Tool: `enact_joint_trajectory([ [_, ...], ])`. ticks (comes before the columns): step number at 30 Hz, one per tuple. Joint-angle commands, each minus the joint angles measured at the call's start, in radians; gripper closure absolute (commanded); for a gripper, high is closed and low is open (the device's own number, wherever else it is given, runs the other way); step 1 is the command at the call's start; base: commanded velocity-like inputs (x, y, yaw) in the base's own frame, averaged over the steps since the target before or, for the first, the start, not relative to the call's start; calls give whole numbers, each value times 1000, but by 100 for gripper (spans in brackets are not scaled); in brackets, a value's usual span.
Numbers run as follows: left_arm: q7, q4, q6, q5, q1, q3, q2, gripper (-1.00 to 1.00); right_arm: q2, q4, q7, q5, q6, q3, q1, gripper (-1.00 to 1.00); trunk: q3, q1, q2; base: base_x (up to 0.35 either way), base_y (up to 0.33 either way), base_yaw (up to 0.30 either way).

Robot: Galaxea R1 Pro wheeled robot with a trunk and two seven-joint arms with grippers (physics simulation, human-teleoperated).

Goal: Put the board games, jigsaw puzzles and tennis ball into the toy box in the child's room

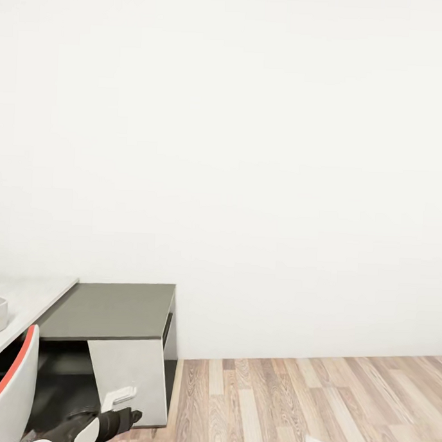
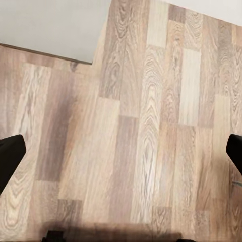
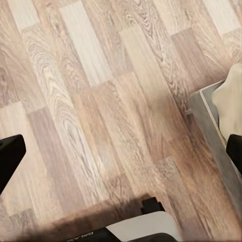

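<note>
The brown wooden plank floor has long boards in light and darker browns. A flat pale grey panel meets the floor along a dark edge. Two black gripper fingers poke in over the floor, spread far apart, with bare boards between them.

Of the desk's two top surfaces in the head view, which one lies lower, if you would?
The dark grey section lies lower, ending beside the wood floor; the pale grey top sits higher at the left.

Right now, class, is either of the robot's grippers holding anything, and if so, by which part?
Nothing is held. The left gripper and the right gripper both have their fingers spread wide over bare wooden floor, with nothing between them.
</note>
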Motion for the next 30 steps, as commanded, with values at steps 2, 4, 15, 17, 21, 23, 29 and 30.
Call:
enact_joint_trajectory([
  [2, 0, 5, -3, 9, 10, -8, 1, -100, -1, 4, -8, -9, 1, 10, 0, -100, -4, 0, -1, -115, 0, 0],
  [4, 1, 7, -11, 8, 23, -8, 2, -100, -2, 18, -8, -11, 1, 11, 0, -100, -7, 0, -1, -54, 0, 0],
  [15, 96, 47, -246, -138, 263, -10, 9, -100, 83, 445, -7, -4, -192, 123, 0, -100, -10, 0, -1, -8, 0, 0],
  [17, 124, 73, -283, -146, 290, -10, 8, -100, 98, 508, -7, -5, -236, 153, 0, -100, -10, 0, -1, 0, 0, 0],
  [21, 153, 113, -327, -153, 344, -9, 5, -100, 126, 610, -7, -5, -320, 185, 0, -100, -10, 0, -1, 0, 0, 0],
  [23, 157, 119, -332, -153, 367, -9, 4, -100, 130, 628, -7, -5, -336, 190, 4, -100, -10, 0, -1, 0, 0, 0],
  [29, 161, 124, -341, -156, 435, -9, 1, -100, 134, 644, -7, -4, -354, 194, 60, -100, -10, 0, -1, 0, 0, 0],
  [30, 162, 124, -341, -156, 445, -9, 1, -100, 135, 645, -6, -3, -355, 196, 72, -100, -10, 0, -1, 0, 0, 0],
])
